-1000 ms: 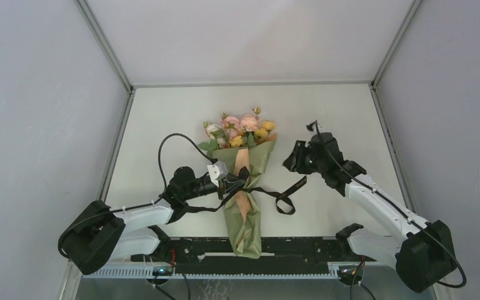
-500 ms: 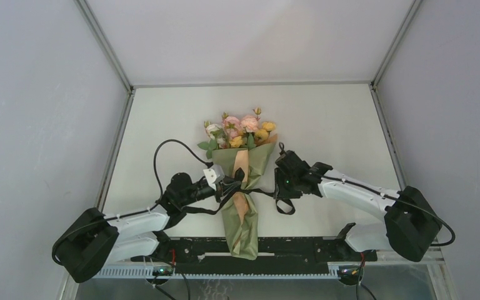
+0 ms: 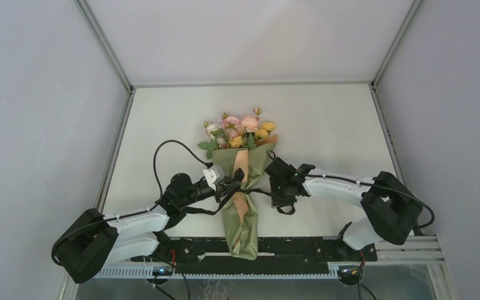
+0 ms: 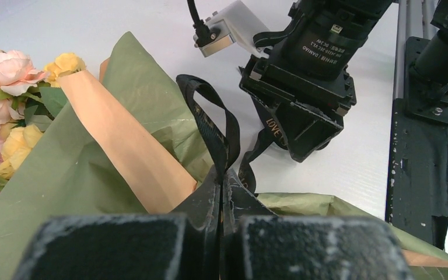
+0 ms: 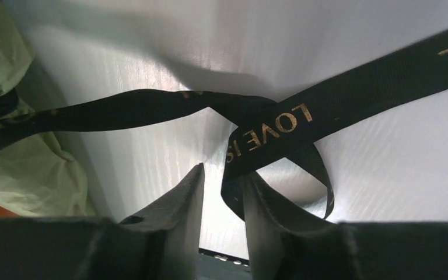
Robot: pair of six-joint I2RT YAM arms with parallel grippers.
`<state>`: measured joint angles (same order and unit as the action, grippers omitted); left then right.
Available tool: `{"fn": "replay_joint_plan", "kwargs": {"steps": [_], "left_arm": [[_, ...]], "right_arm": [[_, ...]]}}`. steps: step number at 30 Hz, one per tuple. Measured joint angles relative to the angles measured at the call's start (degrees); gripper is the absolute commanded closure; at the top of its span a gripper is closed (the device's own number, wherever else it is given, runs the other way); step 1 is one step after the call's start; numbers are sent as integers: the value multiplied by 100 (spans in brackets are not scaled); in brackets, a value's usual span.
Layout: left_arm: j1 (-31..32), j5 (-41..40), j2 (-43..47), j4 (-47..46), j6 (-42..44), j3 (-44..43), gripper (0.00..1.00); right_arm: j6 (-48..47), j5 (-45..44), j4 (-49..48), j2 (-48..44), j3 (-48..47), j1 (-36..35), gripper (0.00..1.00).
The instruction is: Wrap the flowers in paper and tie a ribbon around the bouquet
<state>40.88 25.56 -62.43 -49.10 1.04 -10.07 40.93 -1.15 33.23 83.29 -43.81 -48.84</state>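
Black ribbon [image 5: 151, 109], gold lettering [image 5: 271, 129] legible from wrist views only

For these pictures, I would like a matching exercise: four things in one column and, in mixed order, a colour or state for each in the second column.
Things:
1. left claw
2. right claw
3. ribbon
4. paper

Colours or states:
A. olive green with a tan-orange strip
B. black with gold letters
C. open, a strip lying between its fingers
D. shut on a ribbon loop

Pairs: 1-D, 2-C, 3-B, 4-A
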Motion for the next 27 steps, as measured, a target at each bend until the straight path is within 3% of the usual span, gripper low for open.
{"fn": "replay_joint_plan", "kwargs": {"steps": [2, 6, 10, 14, 19, 24, 25, 27], "left_arm": [[0, 2, 0, 2, 0, 0, 100], [0, 2, 15, 11, 9, 0, 100], [15, 17, 42, 15, 59, 0, 100], [81, 66, 59, 33, 190, 0, 100], [101, 229, 247, 282, 422, 0, 100], [101, 490, 391, 522, 680, 0, 100], [101, 509, 400, 553, 706, 0, 100], [101, 527, 407, 588, 743, 0, 100]], "right_arm": [[-42, 52, -57, 76, 4, 0, 99], [-221, -57, -13, -9, 7, 66, 100], [-769, -203, 98, -1023, -87, 566, 100], [-1379, 33, -590, -1663, -1207, 903, 100], [-2000, 844, -1814, -664, -3263, -4, 100], [-2070, 1578, -2092, 820, -4684, -361, 100], [-2070, 1633, -2087, 1110, -4850, -391, 97], [-2059, 1714, -2017, 1600, -5025, -431, 82]]}}
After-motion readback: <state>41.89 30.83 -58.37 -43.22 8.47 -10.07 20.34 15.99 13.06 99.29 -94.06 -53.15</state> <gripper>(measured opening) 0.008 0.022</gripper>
